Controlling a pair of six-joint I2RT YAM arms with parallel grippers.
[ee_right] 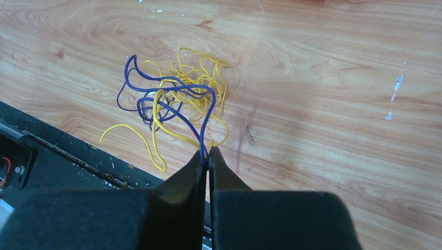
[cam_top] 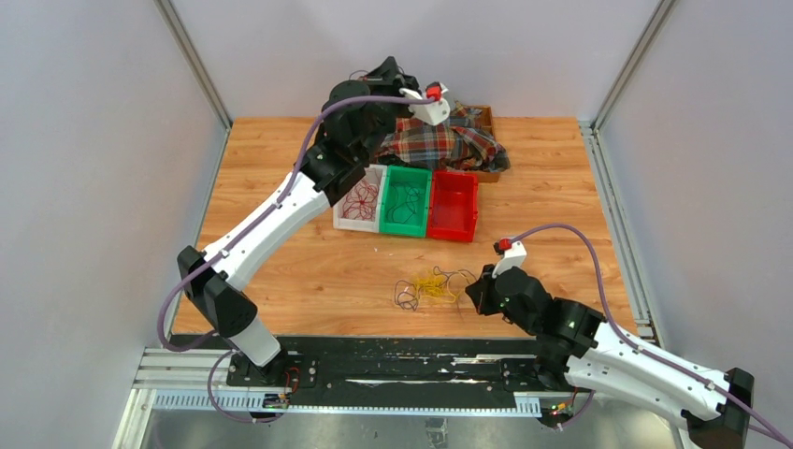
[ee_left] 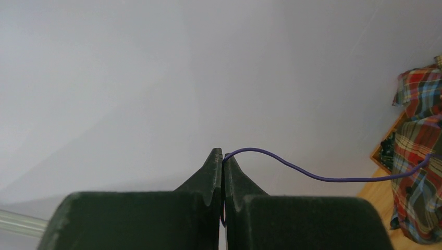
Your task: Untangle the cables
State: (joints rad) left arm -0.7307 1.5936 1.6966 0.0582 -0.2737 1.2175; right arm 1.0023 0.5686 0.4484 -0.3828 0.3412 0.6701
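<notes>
Thin yellow cables (ee_right: 187,94) and a blue cable (ee_right: 207,122), tangled on the table (ee_right: 323,78), 1 end in right claw (ee_right: 208,153).

Bright, even light washes the wooden table (cam_top: 309,271); shadows are faint and soft-edged. The bottom of both wrist views, nearest the lens, is out of focus.

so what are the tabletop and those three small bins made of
Orange-brown tabletop: wood or wood-look laminate, smooth; grain lines and knots show. White rectangular bin, green rectangular bin, red rectangular bin: likely moulded plastic; flat uniform colour, thin rims.
</notes>
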